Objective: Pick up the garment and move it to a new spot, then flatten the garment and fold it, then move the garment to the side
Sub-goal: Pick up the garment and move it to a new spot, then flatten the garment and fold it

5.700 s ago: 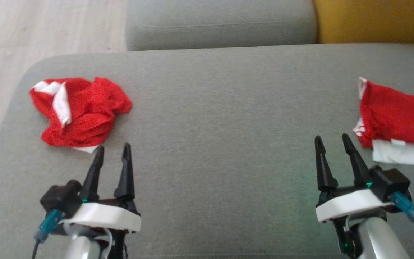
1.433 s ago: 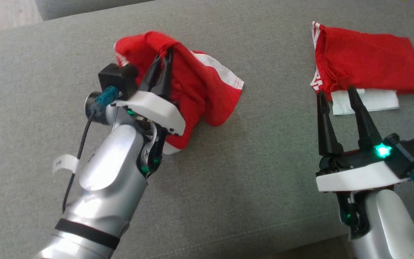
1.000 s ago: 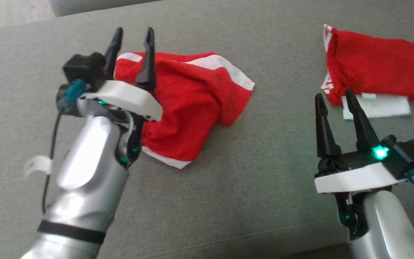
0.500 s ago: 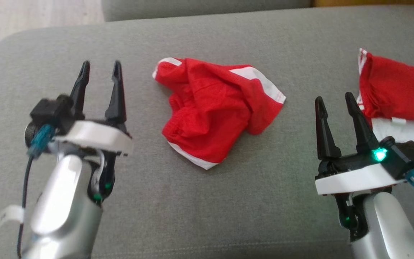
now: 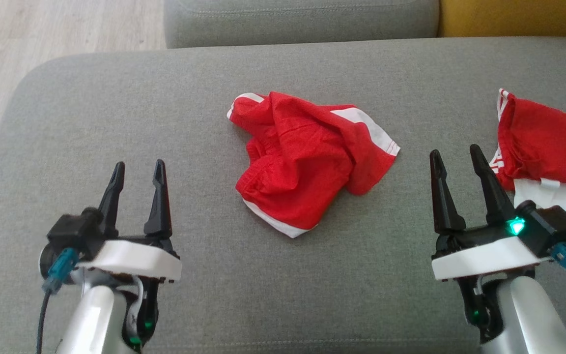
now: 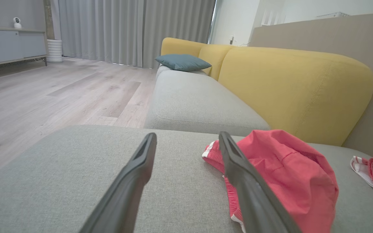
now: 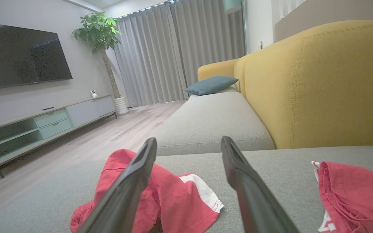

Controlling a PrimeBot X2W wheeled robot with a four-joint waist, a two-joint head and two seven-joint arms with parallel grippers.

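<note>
The garment (image 5: 307, 162), red shorts with white stripes, lies crumpled in a loose heap in the middle of the grey sofa seat (image 5: 116, 113). It also shows at the right of the left wrist view as a red mound (image 6: 287, 174) and at the lower left of the right wrist view (image 7: 173, 197). My left gripper (image 5: 138, 169) stands open near the front left, well apart from the garment, with nothing between its fingers. My right gripper (image 5: 455, 155) stands open at the front right, between the crumpled garment and a second red piece, holding nothing.
A second red and white garment (image 5: 548, 152) lies folded at the seat's right edge. Wooden floor (image 5: 42, 34) drops off beyond the seat's rounded left end. Another grey cushion (image 5: 302, 19) and a yellow backrest (image 5: 519, 17) stand behind.
The left gripper carried the garment from the seat's left end to the middle, let go of it and drew back to the front left. The head camera shifted meanwhile. The right gripper stayed put.
</note>
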